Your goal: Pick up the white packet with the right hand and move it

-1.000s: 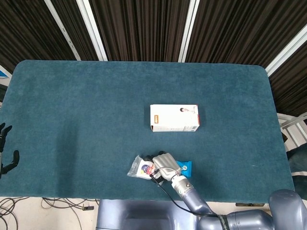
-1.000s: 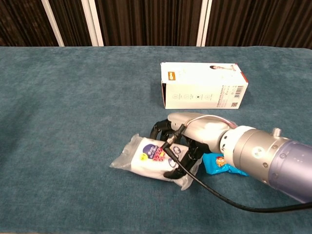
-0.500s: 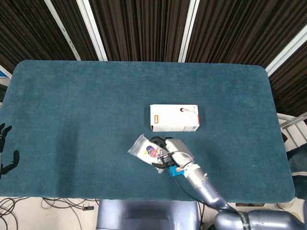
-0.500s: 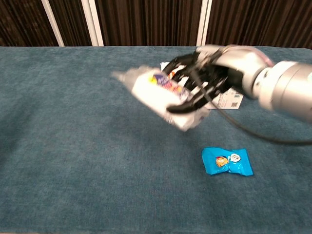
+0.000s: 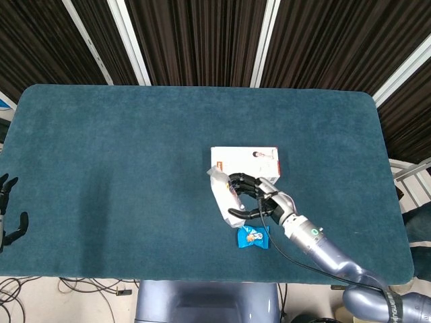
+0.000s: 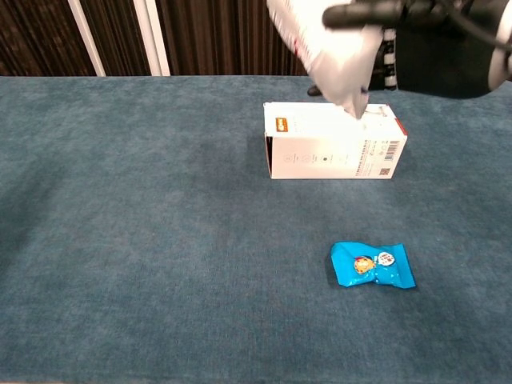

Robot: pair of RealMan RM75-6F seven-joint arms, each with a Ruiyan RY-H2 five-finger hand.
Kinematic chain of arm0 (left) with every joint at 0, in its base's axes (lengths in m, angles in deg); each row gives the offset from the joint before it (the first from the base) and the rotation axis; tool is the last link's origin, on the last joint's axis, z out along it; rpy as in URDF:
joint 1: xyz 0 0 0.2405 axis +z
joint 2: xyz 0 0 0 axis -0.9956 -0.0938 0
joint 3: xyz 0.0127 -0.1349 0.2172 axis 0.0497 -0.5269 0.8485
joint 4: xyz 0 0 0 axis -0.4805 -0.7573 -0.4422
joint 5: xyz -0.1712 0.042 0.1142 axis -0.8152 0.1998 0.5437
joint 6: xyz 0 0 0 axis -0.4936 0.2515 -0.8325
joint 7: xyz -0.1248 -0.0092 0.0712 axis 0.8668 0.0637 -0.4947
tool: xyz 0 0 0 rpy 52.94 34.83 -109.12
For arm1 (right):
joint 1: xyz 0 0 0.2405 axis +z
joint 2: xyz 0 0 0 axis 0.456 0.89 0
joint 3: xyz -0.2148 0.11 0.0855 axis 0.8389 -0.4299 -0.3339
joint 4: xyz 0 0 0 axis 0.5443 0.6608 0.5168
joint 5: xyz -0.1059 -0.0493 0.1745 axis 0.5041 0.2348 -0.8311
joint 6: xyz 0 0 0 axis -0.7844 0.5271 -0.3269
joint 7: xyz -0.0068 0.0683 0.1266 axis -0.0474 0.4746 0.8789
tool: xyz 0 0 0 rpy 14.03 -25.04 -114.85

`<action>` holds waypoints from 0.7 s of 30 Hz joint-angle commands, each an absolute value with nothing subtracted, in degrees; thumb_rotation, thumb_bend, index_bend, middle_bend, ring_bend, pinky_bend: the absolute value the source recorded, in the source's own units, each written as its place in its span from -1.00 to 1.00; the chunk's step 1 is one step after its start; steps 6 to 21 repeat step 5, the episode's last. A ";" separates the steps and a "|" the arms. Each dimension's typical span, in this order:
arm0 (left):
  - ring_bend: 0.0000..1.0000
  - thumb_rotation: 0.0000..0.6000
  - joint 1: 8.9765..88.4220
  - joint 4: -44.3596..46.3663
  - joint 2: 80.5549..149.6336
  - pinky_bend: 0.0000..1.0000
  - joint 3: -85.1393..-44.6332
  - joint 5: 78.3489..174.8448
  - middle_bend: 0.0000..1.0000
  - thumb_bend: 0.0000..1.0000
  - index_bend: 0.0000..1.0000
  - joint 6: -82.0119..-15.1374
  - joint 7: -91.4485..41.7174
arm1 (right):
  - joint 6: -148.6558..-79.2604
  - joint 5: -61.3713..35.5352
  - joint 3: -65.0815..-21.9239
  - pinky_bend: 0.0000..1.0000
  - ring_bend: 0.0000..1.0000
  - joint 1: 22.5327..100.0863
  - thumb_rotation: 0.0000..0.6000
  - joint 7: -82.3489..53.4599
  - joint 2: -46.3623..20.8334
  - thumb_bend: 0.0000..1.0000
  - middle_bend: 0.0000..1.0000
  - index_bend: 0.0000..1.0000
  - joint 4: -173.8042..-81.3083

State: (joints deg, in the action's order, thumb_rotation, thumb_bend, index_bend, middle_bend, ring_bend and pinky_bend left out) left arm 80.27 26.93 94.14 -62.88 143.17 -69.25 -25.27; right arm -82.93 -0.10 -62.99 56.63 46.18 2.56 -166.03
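My right hand [image 5: 252, 200] grips the white packet [image 5: 223, 190], lifted well above the table, just in front of the white box [image 5: 244, 161]. In the chest view the white packet [image 6: 328, 48] hangs at the top edge, held by the right hand [image 6: 424, 36] with dark fingers around it. My left hand [image 5: 8, 208] shows only at the far left edge of the head view, off the table, its fingers apart and nothing in it.
A small blue packet [image 5: 253, 237] lies on the teal table [image 5: 121, 155] near the front edge; the blue packet [image 6: 373, 265] is right of centre in the chest view. The white box [image 6: 332, 140] lies on its side mid-table.
The right hand has lifted the white packet from the table beside the blue packet and carried it up and towards the white box. The left hand has not moved.
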 commanded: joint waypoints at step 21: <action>-1.00 1.00 80.43 26.98 94.01 -1.00 -62.82 143.30 -1.00 -0.01 -0.86 -69.42 -24.98 | -102.34 38.72 -54.35 -0.52 0.02 58.81 1.00 98.95 9.45 -0.26 -0.20 -0.24 -150.30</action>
